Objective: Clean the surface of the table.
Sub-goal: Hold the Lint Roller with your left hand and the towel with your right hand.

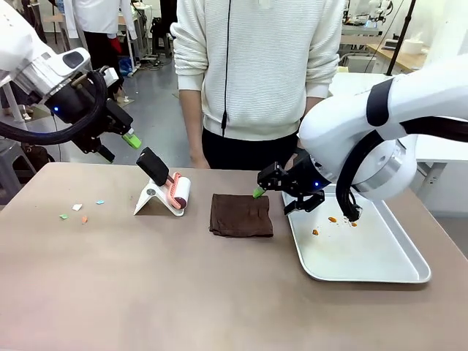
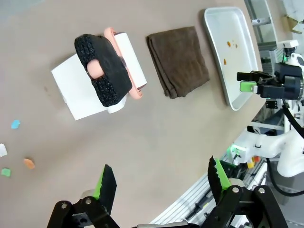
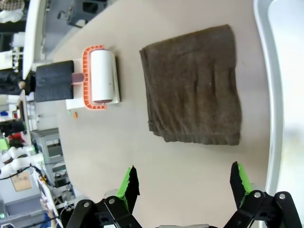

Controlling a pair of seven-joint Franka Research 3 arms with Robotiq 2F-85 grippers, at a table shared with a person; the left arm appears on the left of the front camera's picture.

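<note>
While both arms hover, taupe desk (image 1: 219,292) spans foreground, carrying all items. Left end effector (image 2: 161,178): raised above desk's left part, fingers apart, empty. Right end effector (image 3: 184,176): low between folded brown cloth (image 1: 241,215) and tray (image 1: 365,278), fingers apart, empty. Lint roller (image 1: 178,191) on white stand (image 1: 150,199), left of cloth. Coloured scraps (image 1: 77,208) near desk's left edge; orange crumbs (image 1: 333,219) in tray.

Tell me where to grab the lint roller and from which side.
Probably the black handle: it juts up clear of the white drum and stand, tilted toward the robot's left. Come down from above on that side with the open left gripper, closing across the handle's narrow width.
</note>
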